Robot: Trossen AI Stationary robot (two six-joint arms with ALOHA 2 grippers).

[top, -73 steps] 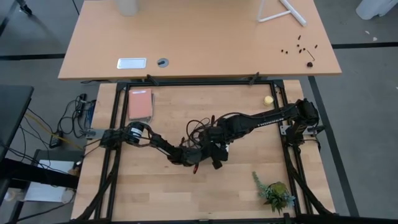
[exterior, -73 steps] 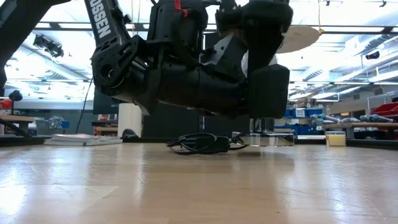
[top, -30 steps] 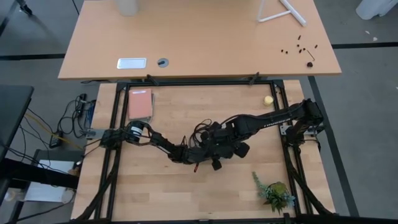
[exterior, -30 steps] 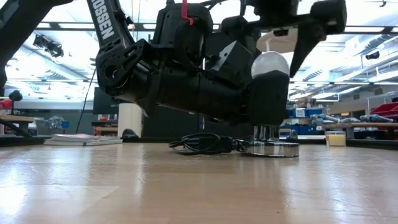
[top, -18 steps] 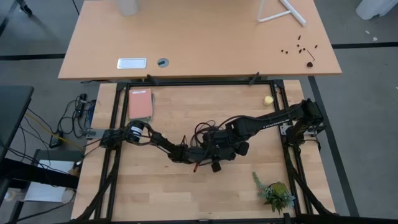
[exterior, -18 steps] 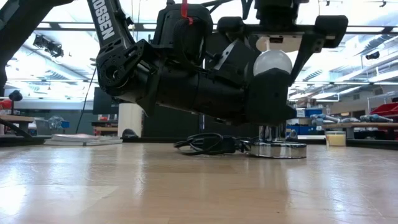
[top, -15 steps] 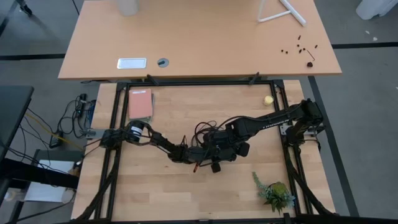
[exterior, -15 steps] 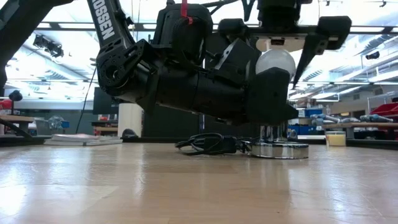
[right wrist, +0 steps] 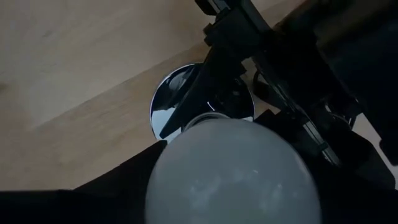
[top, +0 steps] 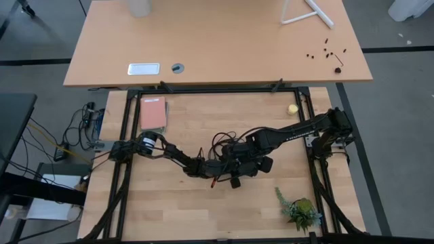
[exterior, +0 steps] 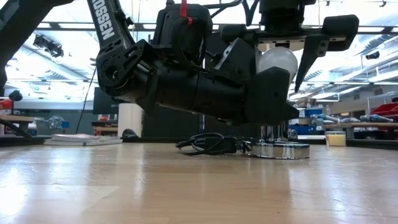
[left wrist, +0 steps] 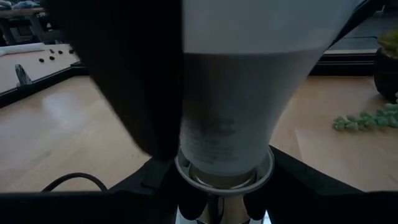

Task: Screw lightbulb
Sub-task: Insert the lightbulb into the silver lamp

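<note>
The white lightbulb [exterior: 280, 61] stands upright in the chrome socket [exterior: 281, 150] at the table's middle, with the socket's round base on the wood. A black cord [exterior: 205, 144] lies coiled to the socket's left. My left gripper [top: 218, 166] reaches in level from the left and is shut on the socket below the bulb. My right gripper [top: 241, 163] points down over the bulb's globe [right wrist: 230, 174], with a finger on either side of it. In the high view both grippers hide the bulb. My left gripper pinches the socket's stem just under its collar [left wrist: 224, 171] between its two fingers, coming in level from the table's left. The socket stands upright with its base on the table. My right gripper comes from above, pointing down. Its fingers [exterior: 306, 59] lie against opposite sides of the bulb's round globe. The bulb stands upright in the socket.
A pink book [top: 153, 114] lies at the far left and a yellow candle [top: 292, 108] at the far right. A small green plant [top: 300, 211] sits near the front right corner. Black frame rails [top: 127, 135] run along the table's edges.
My right gripper has rolled about the bulb and come a little lower around it. The socket with the bulb has shifted slightly toward the table's front while staying upright.
</note>
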